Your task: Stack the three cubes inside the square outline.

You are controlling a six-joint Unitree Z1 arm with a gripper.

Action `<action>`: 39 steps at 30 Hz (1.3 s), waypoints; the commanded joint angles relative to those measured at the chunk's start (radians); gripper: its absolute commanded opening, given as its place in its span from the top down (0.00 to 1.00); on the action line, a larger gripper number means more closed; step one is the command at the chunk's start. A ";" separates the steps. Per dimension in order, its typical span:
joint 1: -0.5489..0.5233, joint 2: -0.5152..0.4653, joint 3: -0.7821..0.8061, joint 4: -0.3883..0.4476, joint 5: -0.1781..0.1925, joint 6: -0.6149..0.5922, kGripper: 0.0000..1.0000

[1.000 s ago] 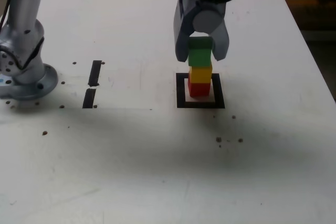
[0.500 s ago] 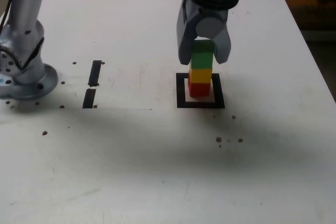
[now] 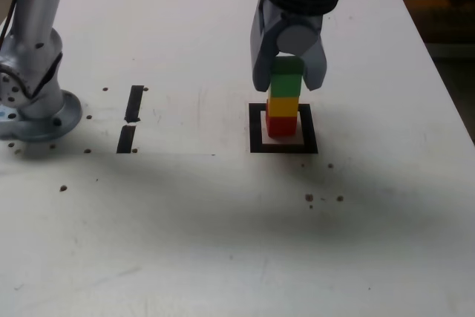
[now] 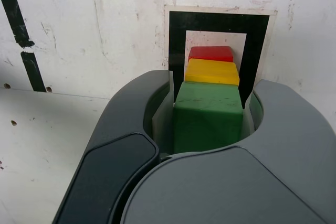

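A: Gripper state?
B: Jaws straddle the green cube, one each side. In the wrist view they sit just beside its faces; can't tell if they're clamping.
A: Stack?
B: Green on yellow on red, red inside the square outline, just right of centre in the exterior view.

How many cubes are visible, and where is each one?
3, in one stack inside the square outline: red cube at the bottom, yellow cube in the middle, green cube on top, between the gripper jaws.
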 commanded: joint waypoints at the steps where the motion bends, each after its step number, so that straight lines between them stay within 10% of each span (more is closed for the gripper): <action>1: 0.000 0.006 0.006 0.002 0.002 0.000 0.40; 8: 0.000 -0.007 0.000 0.002 0.008 -0.004 0.03; 18: 0.000 -0.176 -0.047 0.120 0.052 -0.009 0.00; 26: 0.010 -0.404 0.223 0.126 0.049 0.009 0.00; 39: 0.048 -0.481 0.756 -0.211 0.009 0.039 0.00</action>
